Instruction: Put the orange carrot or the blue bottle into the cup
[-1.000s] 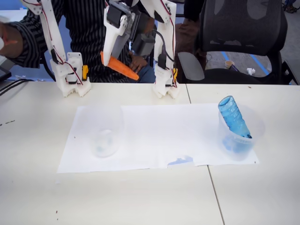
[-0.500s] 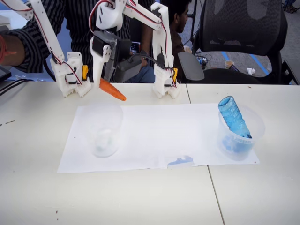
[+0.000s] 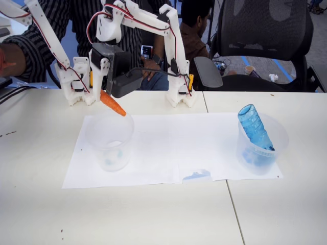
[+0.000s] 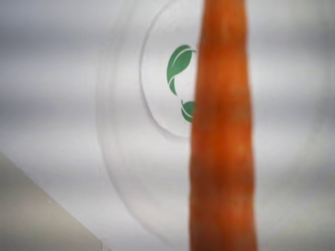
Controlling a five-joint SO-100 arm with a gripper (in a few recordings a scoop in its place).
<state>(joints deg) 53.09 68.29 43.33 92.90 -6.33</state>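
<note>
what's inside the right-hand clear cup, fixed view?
The blue bottle, leaning, its top above the rim of the right cup. Its lower end is blurred behind the frosted wall.

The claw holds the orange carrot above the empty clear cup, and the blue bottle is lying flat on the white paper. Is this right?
Not quite. In the fixed view the blue bottle is not lying on the paper; it stands tilted inside the other clear cup on the right. The rest holds: the claw holds the orange carrot above the empty clear cup.

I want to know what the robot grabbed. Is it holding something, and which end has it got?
Yes. The gripper holds the orange carrot by its thick upper end; the pointed tip hangs free, slanting down over the cup.
</note>
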